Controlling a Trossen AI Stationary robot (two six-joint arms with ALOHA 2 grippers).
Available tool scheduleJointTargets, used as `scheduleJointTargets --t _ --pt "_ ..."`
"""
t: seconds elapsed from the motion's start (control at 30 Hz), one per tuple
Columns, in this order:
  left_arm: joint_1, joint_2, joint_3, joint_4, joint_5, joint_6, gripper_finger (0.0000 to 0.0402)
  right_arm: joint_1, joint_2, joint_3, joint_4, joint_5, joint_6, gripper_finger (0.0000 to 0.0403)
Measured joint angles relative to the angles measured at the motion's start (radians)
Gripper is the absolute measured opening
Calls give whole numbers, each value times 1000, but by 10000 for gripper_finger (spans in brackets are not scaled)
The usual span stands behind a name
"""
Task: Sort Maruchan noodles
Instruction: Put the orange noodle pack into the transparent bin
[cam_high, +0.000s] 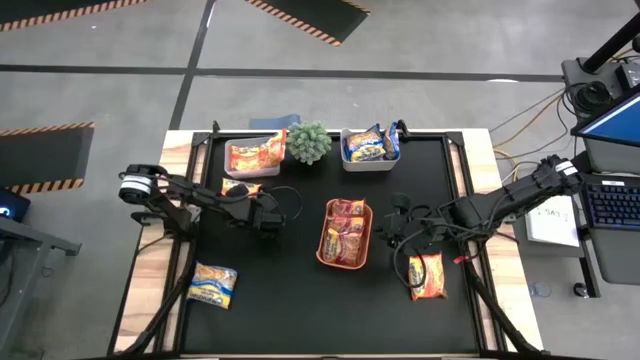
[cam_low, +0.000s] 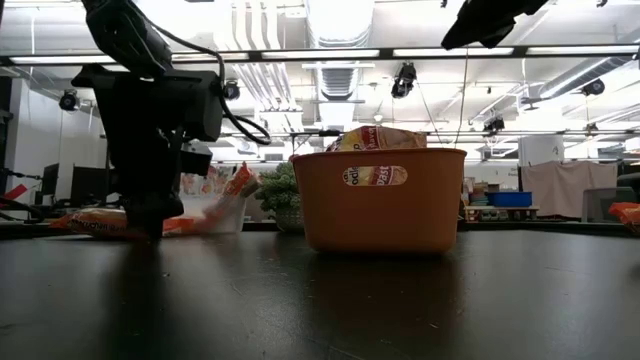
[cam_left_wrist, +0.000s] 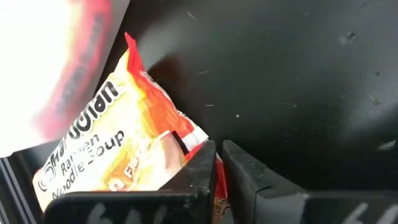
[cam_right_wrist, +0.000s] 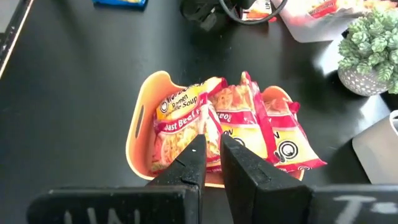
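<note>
A: The left gripper (cam_high: 250, 205) sits low on the desk (cam_high: 300, 300), fingers clamped on the corner of an orange packet (cam_high: 238, 188) that lies just in front of the left clear bin (cam_high: 252, 157). The left wrist view shows only a thin edge of that wrapper (cam_left_wrist: 112, 155) pinched between the jaws, so the hold looks marginal.

B: Then the lift should be straight up and slow, letting the packet hang clear before any sideways travel. The likely target is that left bin, which already holds orange packets, and it is very close, so a short, high arc over its rim would serve best.

A: The right gripper (cam_high: 385, 232) hangs above the desk just beside the orange tray (cam_high: 346, 262), fingers together and holding nothing. The tray carries the dark red packets (cam_high: 345, 236).

B: Room is fair. The small plant (cam_high: 309, 142) stands between the two bins and is the nearest thing to knock. The second bin (cam_high: 368, 150) holds yellow-and-blue packets. One yellow-and-blue packet (cam_high: 213, 284) lies near the desk's front left edge, well apart from the arms, and another orange packet (cam_high: 427, 276) lies front right, close by the right arm.
</note>
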Motion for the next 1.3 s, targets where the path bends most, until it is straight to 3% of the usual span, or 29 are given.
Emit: scheduleJointTargets --t 0.2,0.43,0.63,0.87,0.93,1.07,1.3 --pt "0 -91 0 5 31 -10 1 0 9 -1 40 16 -41 38" --pt "0 -333 0 29 16 44 0 0 11 -1 91 16 -85 38" --pt "10 -560 -1 26 -75 67 0 0 19 -11 125 16 -102 38" --pt "27 -725 -5 24 -266 100 0 0 20 -28 132 16 -93 38" --pt "34 -746 -6 24 -243 135 0 0 20 -34 137 16 -88 38" --pt "35 -757 -12 25 -38 154 0 0 20 -42 150 16 -86 38" --pt "36 -698 -32 -134 99 -174 24 0 20 -43 151 16 -86 38"
